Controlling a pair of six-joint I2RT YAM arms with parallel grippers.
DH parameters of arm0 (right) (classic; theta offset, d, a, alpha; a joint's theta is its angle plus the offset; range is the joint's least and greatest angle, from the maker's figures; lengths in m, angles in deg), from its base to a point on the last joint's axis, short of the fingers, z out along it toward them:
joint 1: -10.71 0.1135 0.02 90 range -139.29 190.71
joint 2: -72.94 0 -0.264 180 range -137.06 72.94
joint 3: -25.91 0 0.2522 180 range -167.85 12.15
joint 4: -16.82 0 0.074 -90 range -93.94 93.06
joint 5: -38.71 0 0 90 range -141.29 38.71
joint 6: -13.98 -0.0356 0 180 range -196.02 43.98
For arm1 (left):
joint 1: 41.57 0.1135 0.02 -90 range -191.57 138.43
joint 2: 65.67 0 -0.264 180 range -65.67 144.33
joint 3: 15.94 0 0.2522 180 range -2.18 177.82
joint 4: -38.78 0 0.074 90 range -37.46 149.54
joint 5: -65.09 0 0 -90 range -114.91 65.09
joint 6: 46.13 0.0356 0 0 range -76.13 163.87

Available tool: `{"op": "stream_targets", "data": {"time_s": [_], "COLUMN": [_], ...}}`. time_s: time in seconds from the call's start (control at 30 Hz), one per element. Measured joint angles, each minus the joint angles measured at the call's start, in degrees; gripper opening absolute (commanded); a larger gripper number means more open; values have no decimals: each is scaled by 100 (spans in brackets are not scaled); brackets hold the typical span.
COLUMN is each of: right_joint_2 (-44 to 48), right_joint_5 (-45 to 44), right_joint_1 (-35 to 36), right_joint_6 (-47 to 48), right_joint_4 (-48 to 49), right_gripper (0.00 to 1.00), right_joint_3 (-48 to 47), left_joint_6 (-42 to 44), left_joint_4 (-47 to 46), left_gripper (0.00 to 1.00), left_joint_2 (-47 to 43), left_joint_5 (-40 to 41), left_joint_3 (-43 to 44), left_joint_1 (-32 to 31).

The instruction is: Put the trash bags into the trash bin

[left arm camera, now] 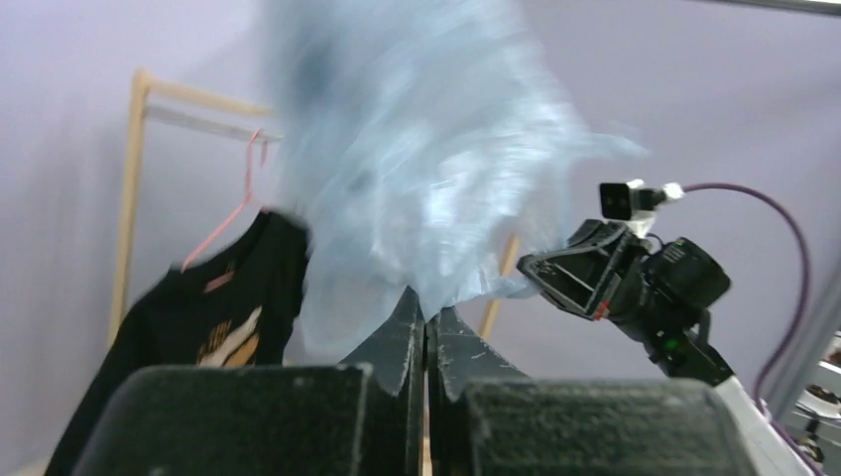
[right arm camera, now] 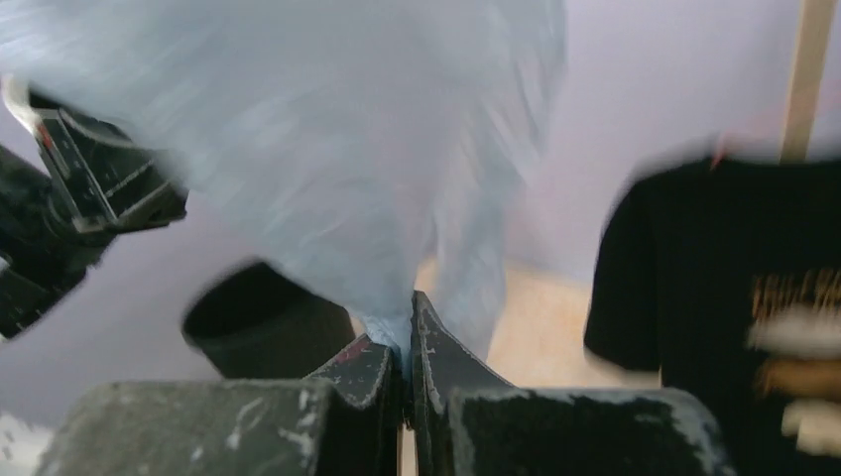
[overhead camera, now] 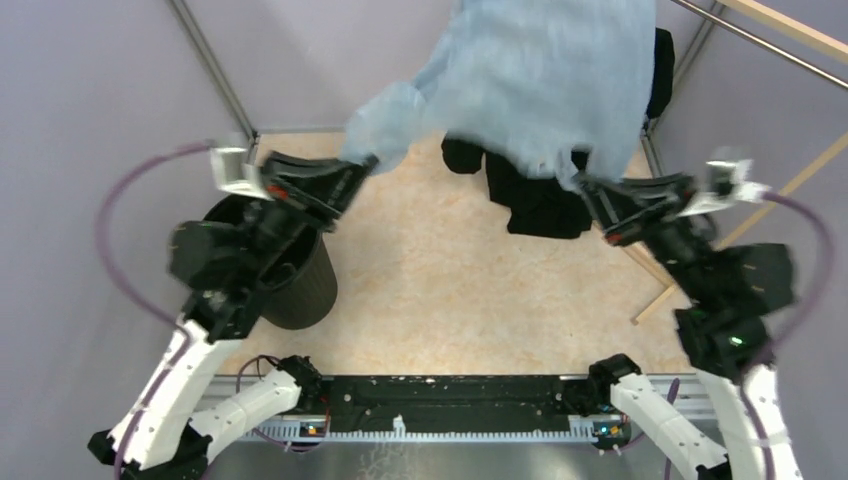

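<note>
Above the table (overhead camera: 450, 280), left gripper (overhead camera: 368, 163) and right gripper (overhead camera: 581, 181) each pinch one crinkly, translucent pale-blue trash bag (overhead camera: 540, 70); one ribbed black trash bin (overhead camera: 305, 285) stands left.

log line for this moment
left tool: shut on trash bag | right tool: shut on trash bag | state: aloft, outside trash bin

Both arms are up high, with their elbows bent. The left gripper (overhead camera: 366, 163) points forward and right. The right gripper (overhead camera: 580, 181) points forward and left. Each has its fingers squeezed together on the trash bag (overhead camera: 540, 70).
</note>
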Motion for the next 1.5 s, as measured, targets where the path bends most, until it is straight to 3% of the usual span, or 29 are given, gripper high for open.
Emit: {"op": "stream_targets", "data": {"time_s": [0.13,0.23,0.33,0.4,0.47,0.5,0.63,0.7,0.77,0.87,0.93,1.07,1.17,1.23,1.3,1.37,1.5], "right_joint_2": [-254,-787,-293,-144,-413,-678,-1084,-863,-391,195,468,323,2,367,761,551,-605], "right_joint_5": [271,415,533,511,444,404,400,503,675,815,841,863,925,966,953,881,706], "right_joint_1": [17,90,190,203,216,214,216,216,221,221,221,219,219,221,221,221,221], "right_joint_6": [-2,-201,-203,-13,236,387,573,514,426,326,269,122,-264,-520,-584,-393,203], "right_joint_4": [247,-490,-1696,-2081,-2505,-2544,-2096,-1613,-1117,-446,-140,267,-315,-1110,-1517,-1871,-1982], "right_gripper": [0,0,0,0,0,0,0,0,0,0,0,0,0,0,0,0,0], "right_joint_3": [2413,4360,4848,4186,2721,1620,-1233,-1775,-1740,-1088,-173,2680,4780,5388,5027,3700,-48], "left_joint_6": [-404,-883,-1123,-1154,-1086,-1023,-787,-723,-691,-656,-741,-1338,-1906,-2103,-2243,-2205,-1897], "left_joint_4": [59,1075,1971,2234,2457,2579,2273,1720,1292,898,828,1364,2022,2500,2645,2730,2448], "left_gripper": [0,0,0,0,0,0,0,0,0,0,0,0,0,0,0,0,0], "left_joint_2": [186,704,435,208,232,337,846,752,400,-433,-820,-743,-874,-1303,-1690,-1574,-164], "left_joint_5": [245,267,238,199,127,79,-219,-352,-334,-39,352,822,800,750,833,866,387], "left_joint_3": [-2470,-4162,-4583,-4164,-3136,-2343,804,1685,1711,848,-199,-2529,-4465,-4811,-4507,-3615,-144], "left_joint_1": [7,13,0,-7,-7,-7,-7,-7,-7,-20,-24,-22,-13,-68,-63,-39,-31]}}
